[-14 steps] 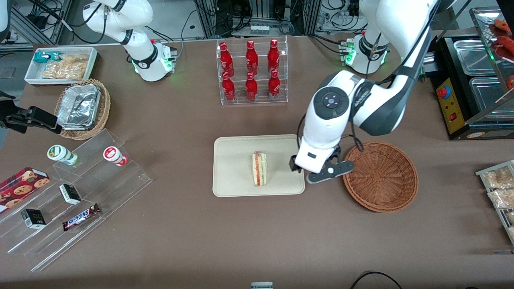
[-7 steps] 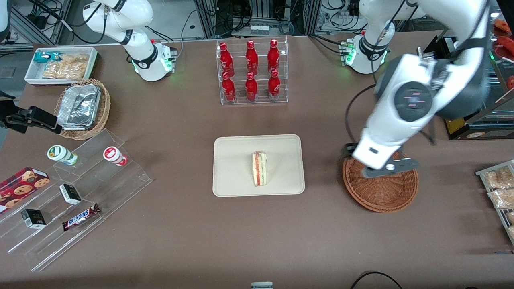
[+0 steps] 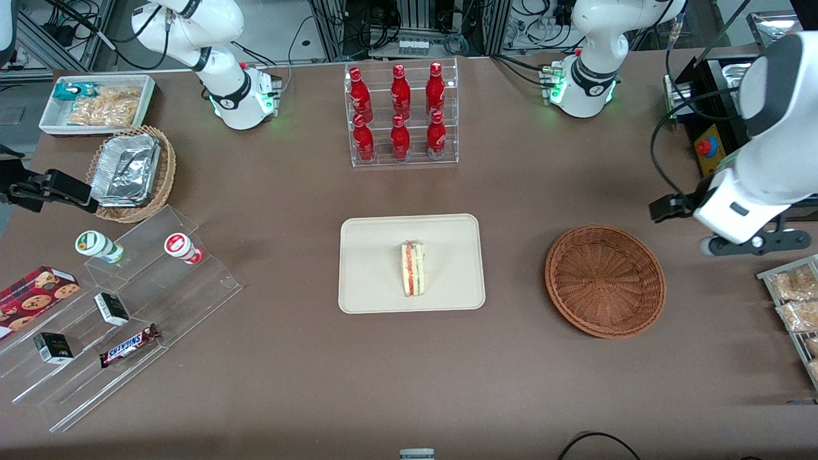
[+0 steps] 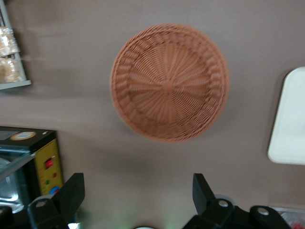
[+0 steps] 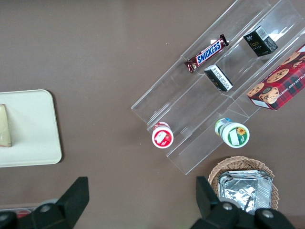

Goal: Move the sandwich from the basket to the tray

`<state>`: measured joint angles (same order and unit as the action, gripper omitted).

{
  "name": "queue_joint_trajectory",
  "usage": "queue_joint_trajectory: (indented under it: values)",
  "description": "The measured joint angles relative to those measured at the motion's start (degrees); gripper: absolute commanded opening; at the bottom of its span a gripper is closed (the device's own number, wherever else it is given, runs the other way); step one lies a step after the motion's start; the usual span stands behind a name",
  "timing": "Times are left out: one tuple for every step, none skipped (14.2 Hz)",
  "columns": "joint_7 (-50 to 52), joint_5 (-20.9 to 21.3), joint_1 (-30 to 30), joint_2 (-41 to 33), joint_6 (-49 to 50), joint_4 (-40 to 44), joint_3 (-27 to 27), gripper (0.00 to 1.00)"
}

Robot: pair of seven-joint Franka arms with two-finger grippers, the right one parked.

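Observation:
The sandwich (image 3: 413, 268), a white bread wedge with red and green filling on its edge, lies on the beige tray (image 3: 370, 255) at the middle of the table. It also shows in the right wrist view (image 5: 4, 125), on the tray (image 5: 28, 119). The round reddish-brown basket (image 3: 605, 281) stands beside the tray toward the working arm's end, with nothing in it. My left gripper (image 3: 709, 225) hangs high, past the basket toward the working arm's end. In the left wrist view the gripper (image 4: 137, 188) is open and holds nothing, with the basket (image 4: 169, 83) and a tray corner (image 4: 290, 119) below.
A black appliance with a red button (image 3: 728, 160) and a rack of snack packets (image 3: 795, 300) stand close to the gripper. A clear rack of red bottles (image 3: 401, 115) is farther from the front camera than the tray. A clear stepped shelf (image 3: 121, 306) lies toward the parked arm's end.
My left gripper has swung from the tray's edge, over the basket, out toward the working arm's end and risen. The sandwich stays on the tray.

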<state>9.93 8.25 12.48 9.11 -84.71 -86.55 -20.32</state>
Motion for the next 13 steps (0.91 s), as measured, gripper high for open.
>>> queue_joint_trajectory:
  values:
    - [-0.9,-0.1,0.5,-0.7,1.7,0.1,0.0,1.0]
    - [-1.3,-0.4,0.7,-1.3,4.1,0.4,0.0,1.0]
    - [-1.4,-1.1,0.6,-2.0,6.1,0.7,-0.1,1.0]
    - [-1.4,-2.1,0.6,-2.9,7.3,0.7,-0.2,1.0]
    - [-1.4,-2.8,0.6,-3.8,8.1,0.7,-0.4,1.0]
    - [-1.4,-3.1,0.5,-4.6,8.6,0.7,-0.5,1.0]
    - [-1.4,-3.2,0.5,-5.3,8.8,0.6,-0.5,1.0]
    - [-1.4,-3.2,0.3,-5.7,8.8,0.6,-0.5,1.0]
    - [-1.4,-3.2,0.1,-5.8,8.8,0.6,-0.5,1.0]
    - [-1.4,-3.2,-0.3,-5.8,8.8,0.6,0.0,1.0]
    - [-1.4,-3.2,-1.6,-5.8,8.8,0.6,1.2,1.0]
    - [-1.5,-3.3,-3.5,-5.8,8.8,0.5,3.2,1.0]
    - [-1.5,-3.3,-5.0,-5.8,8.8,0.5,4.5,1.0]
